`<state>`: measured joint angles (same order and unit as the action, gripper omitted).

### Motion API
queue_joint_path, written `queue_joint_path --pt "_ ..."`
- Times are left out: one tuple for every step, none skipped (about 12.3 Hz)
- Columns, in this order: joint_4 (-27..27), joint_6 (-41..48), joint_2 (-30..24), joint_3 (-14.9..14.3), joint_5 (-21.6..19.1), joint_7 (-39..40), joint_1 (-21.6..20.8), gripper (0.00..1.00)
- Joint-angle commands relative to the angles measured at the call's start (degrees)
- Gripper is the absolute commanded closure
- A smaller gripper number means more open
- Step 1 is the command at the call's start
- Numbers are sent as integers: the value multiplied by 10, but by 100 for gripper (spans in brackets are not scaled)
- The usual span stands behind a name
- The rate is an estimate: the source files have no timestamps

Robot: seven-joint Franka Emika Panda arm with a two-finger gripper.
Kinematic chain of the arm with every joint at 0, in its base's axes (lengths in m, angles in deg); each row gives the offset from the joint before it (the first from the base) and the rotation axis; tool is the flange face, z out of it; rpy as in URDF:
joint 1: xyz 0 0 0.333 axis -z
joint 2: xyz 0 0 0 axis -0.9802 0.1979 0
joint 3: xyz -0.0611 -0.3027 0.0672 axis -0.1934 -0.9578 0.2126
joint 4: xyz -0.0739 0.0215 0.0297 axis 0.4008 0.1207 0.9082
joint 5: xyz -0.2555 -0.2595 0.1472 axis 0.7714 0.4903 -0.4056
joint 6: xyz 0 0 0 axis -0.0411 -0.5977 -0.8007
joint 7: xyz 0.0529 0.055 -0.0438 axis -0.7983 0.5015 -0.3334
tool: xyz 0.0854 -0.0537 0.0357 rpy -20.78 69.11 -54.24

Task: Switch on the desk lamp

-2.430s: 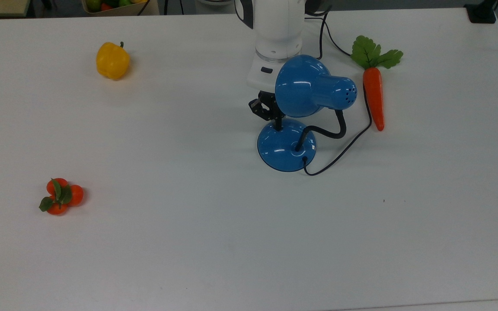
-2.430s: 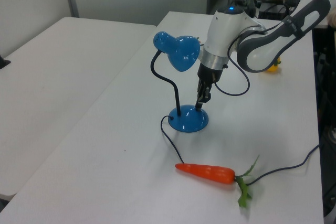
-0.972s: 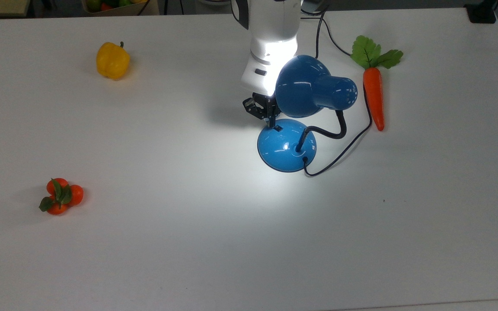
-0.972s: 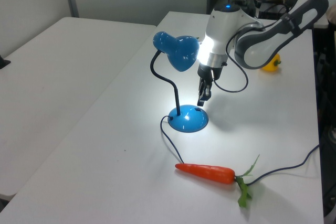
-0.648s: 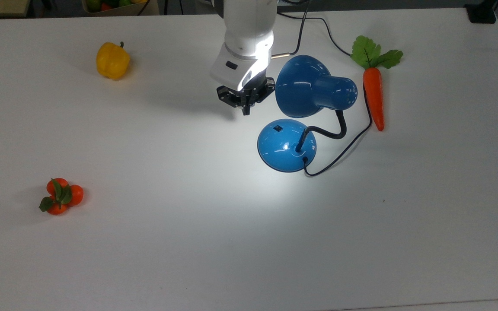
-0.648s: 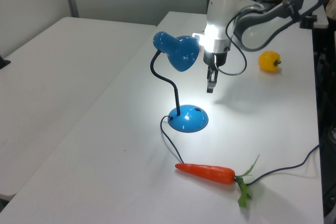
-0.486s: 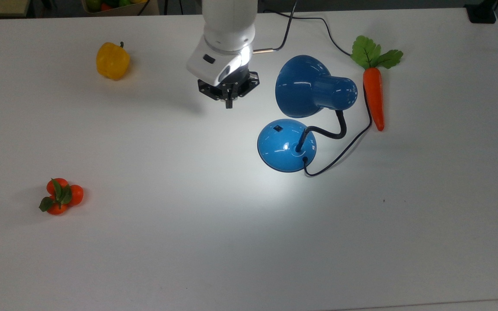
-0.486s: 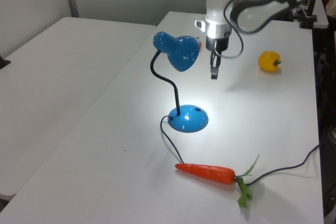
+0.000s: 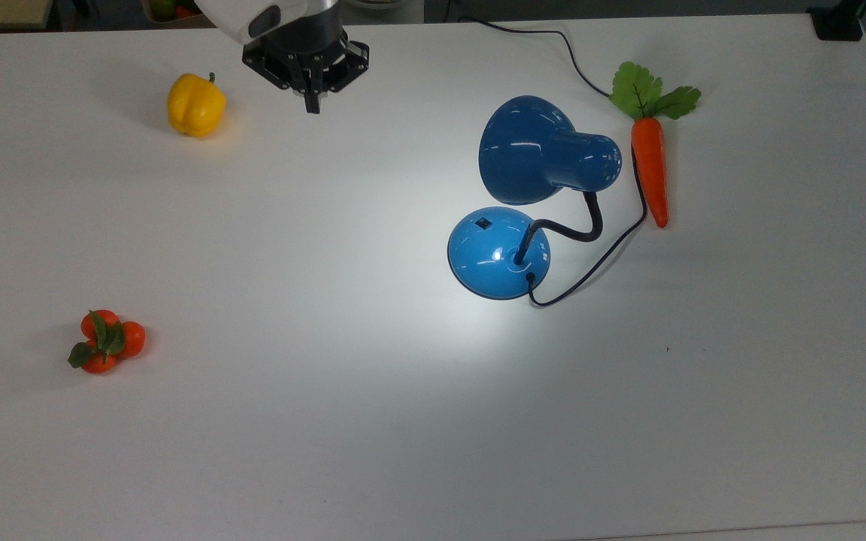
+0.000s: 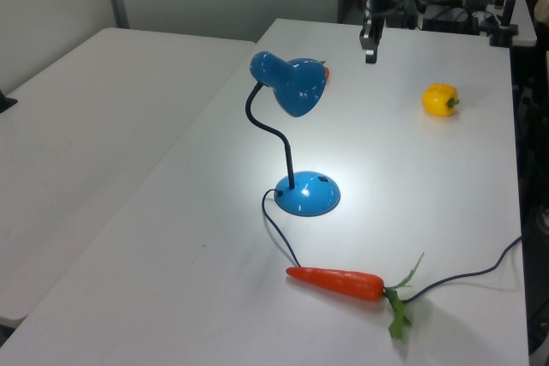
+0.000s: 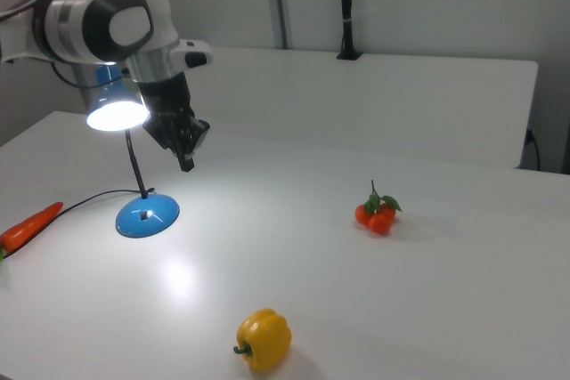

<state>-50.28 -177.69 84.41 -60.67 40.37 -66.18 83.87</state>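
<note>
Gripper (image 9: 311, 105) withdrawn from lit desk lamp (image 9: 512, 218), fingers together, empty, arm cropped.

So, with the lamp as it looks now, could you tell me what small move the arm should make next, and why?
Probably none beyond holding clear or retreating a little further. The desk lamp is lit: its shade glows in the right view and a bright pool lies on the table around its base. The end effector, fingers together, hangs away from the lamp, near the yellow pepper.
</note>
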Motion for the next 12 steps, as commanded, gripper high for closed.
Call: queue_joint_path --pt "20 57 -32 -18 2 -15 -5 88" --pt "26 74 -39 -22 2 -11 -5 79" --pt "36 82 -47 -27 2 -10 -4 67" --pt "43 89 -48 -33 2 -9 -4 54" --pt "52 101 -48 -35 2 -8 -5 39" --pt "52 106 -48 -36 2 -8 -4 6" --pt "52 106 -48 -36 3 -10 -4 0" --pt "52 107 -48 -36 3 -12 -4 0" --pt "52 107 -48 -36 3 -12 -4 0" --pt "52 107 -49 -36 3 -10 -3 0" --pt "52 110 -52 -36 3 -9 -3 0" --pt "52 109 -53 -36 3 -9 -3 0"
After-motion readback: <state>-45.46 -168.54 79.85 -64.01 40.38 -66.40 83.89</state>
